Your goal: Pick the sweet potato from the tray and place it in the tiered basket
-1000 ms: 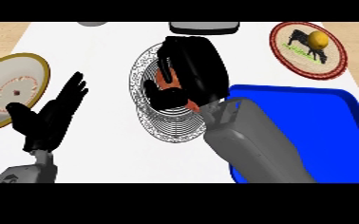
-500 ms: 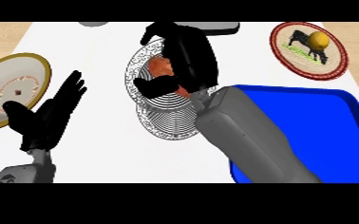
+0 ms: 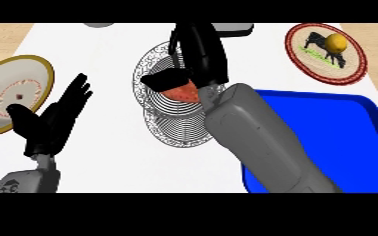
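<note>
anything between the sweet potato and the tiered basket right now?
Nothing visible. The right hand has let go of the sweet potato, which lies in the tiered basket, with only open wire tiers below it. The left hand rests open, off to the side.

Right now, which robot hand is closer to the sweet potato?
Right. The right hand is over the tiered basket, thumb touching the sweet potato. The left hand rests open, far off beside it.

Wire, glossy plastic and matt black hands on a smooth white counter

The tiered basket (image 3: 173, 115) is showing thin wire mesh; the tray (image 3: 325, 110) is looking like smooth glossy blue plastic; the sweet potato (image 3: 183, 92) is showing dull, slightly rough orange-red skin; the right hand (image 3: 198, 55) and left hand (image 3: 52, 120) are appearing matt black, their forearms smooth grey.
</note>
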Robot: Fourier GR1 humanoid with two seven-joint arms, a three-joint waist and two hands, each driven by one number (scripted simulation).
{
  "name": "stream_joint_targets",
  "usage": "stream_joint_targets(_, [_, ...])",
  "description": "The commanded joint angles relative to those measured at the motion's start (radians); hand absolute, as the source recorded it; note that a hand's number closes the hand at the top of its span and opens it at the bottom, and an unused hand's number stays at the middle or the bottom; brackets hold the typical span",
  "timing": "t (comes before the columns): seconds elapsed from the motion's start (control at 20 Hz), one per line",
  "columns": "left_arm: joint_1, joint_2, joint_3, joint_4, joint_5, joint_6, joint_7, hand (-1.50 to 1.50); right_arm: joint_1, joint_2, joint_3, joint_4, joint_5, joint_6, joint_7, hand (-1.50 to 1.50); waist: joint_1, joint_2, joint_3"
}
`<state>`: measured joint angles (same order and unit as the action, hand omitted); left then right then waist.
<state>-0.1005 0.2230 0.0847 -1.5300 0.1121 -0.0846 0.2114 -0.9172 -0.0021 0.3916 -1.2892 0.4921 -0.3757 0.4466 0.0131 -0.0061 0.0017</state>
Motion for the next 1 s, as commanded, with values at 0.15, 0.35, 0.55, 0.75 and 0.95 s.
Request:
stream_joint_targets(0.15, [0.049,-0.007,-0.001,-0.011,-0.006,-0.009,-0.022,0.0,0.024,0.002,-0.164,-0.065,-0.195,-0.039,-0.03,-1.5,-0.008,0.006,-0.001])
stream_joint_targets(0.35, [0.006,-0.002,0.001,-0.089,0.013,0.005,0.072,0.0,0.026,0.002,-0.267,-0.087,-0.292,-0.084,-0.062,-1.5,-0.006,0.006,-0.001])
stream_joint_targets(0.55, [0.092,0.005,0.008,-0.07,0.007,-0.03,-0.006,0.0,0.026,-0.095,-0.392,-0.104,-0.325,-0.057,-0.072,-1.5,-0.007,0.006,-0.001])
stream_joint_targets(0.75, [0.022,-0.015,0.005,-0.058,-0.009,0.012,0.042,0.0,0.113,-0.204,-0.492,-0.162,-0.395,0.005,-0.096,-1.5,-0.019,0.006,-0.001])
stream_joint_targets(0.95, [0.059,-0.003,0.014,-0.055,0.001,-0.024,0.002,0.0,0.159,-0.315,-0.617,-0.169,-0.482,0.083,-0.123,-1.5,-0.013,0.007,-0.001])
